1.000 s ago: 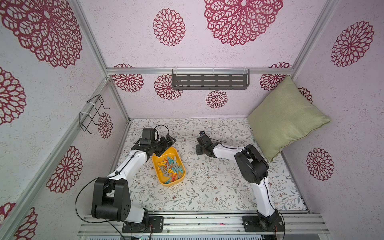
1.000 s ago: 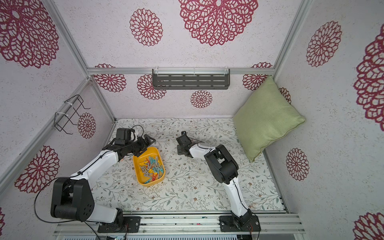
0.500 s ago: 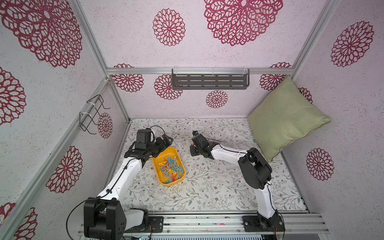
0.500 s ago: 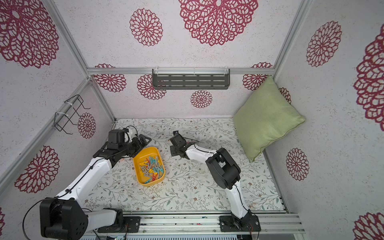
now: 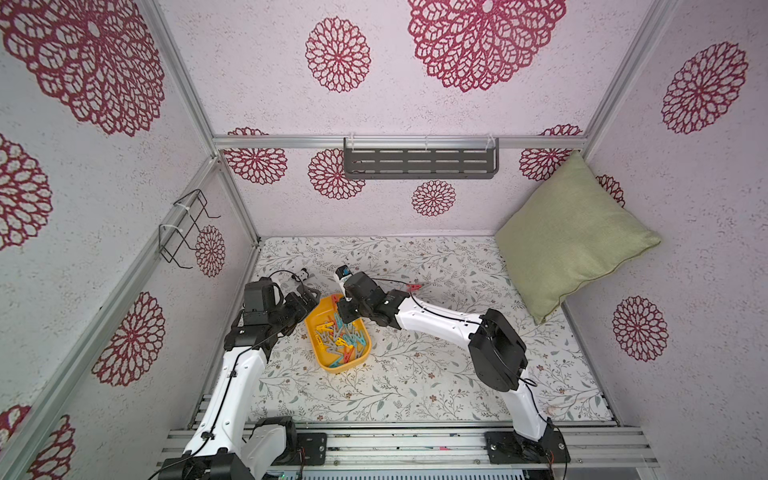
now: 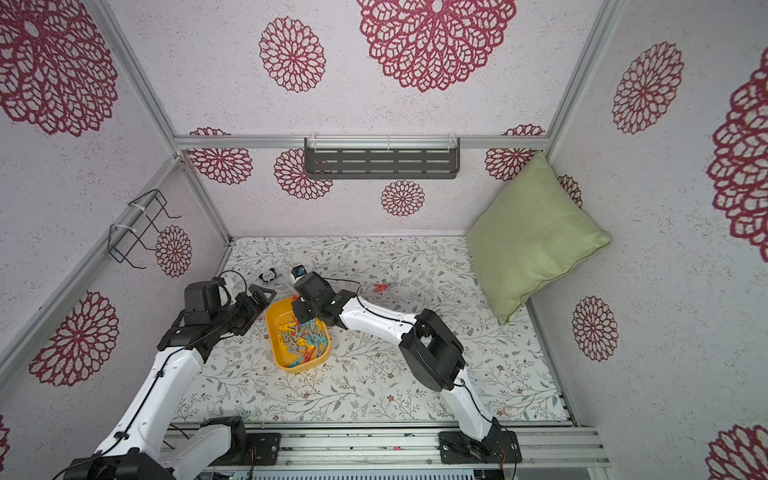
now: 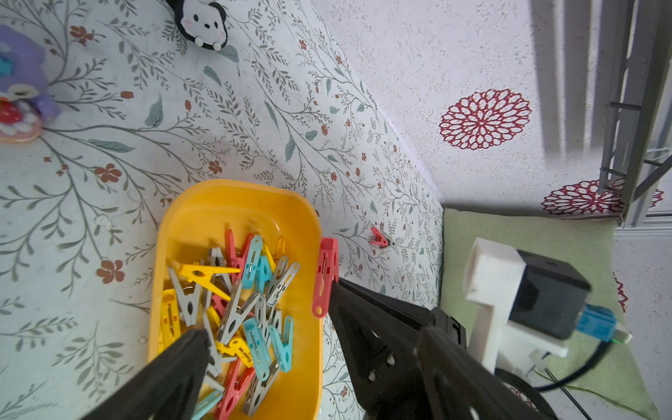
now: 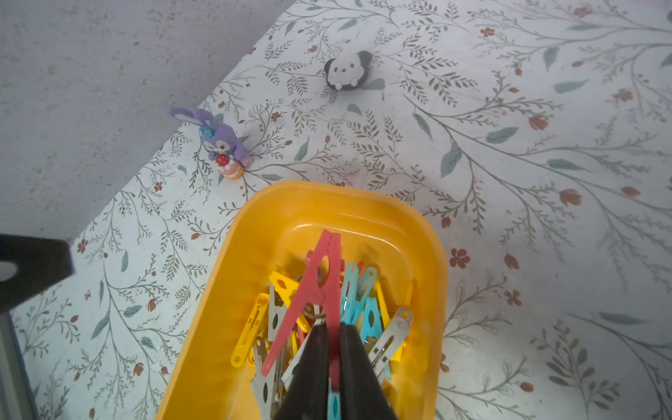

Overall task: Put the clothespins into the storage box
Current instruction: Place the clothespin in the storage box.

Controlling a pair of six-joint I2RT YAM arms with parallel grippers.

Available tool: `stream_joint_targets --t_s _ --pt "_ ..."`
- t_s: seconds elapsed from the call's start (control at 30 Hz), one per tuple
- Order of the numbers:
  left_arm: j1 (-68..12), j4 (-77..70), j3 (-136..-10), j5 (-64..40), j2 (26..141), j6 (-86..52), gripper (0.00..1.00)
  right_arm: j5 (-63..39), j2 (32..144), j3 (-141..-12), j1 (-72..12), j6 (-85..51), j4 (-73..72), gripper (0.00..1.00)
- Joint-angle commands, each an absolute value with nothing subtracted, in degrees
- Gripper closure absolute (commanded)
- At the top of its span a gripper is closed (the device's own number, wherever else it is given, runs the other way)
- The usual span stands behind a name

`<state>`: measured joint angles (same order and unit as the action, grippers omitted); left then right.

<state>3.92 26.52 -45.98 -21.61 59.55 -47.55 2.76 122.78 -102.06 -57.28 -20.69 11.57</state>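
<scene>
Right claw (image 8: pixel 334 329) pinches one red clothespin (image 8: pixel 320 276) over the storage box (image 8: pixel 363 211); left claw (image 7: pixel 265 311) gapes empty; one stray clothespin (image 7: pixel 378 238) outside

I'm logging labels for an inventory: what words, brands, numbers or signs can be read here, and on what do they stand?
None can be read.
The box, pegs, panda toy, purple toy, pillow and shelf show no print.
The walls and mat bear only flower patterns.
</scene>
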Motion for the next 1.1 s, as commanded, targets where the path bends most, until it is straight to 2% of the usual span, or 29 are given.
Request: stream_joint_targets --t_s 0.0,0.13,0.3,0.57,0.87,1.07 --pt "4.1 26.5 -45.8 -23.4 59.9 -47.0 0.03 3.1 123.5 -103.9 -56.5 -20.0 13.6 0.76" --pt "2.5 25.2 -46.9 -24.0 62.6 -47.6 0.03 5.3 121.2 -102.6 -56.2 -19.2 13.2 0.62" --pt "-2.5 23.9 -49.8 -21.7 66.7 -47.9 0.03 8.1 115.5 -95.6 -53.7 -19.8 9.9 0.54" --pt "-8.1 21.0 -53.9 -20.1 73.0 -48.9 0.03 7.3 107.2 -80.6 -43.0 -24.1 4.2 0.4" --pt "-10.5 19.2 -56.0 -20.0 77.4 -49.0 0.03 3.3 109.4 -74.1 -31.3 -27.0 1.3 0.28" --pt "-10.5 18.8 -56.6 -20.1 79.4 -48.7 0.03 1.9 112.7 -74.2 -28.7 -28.0 -0.3 0.24"
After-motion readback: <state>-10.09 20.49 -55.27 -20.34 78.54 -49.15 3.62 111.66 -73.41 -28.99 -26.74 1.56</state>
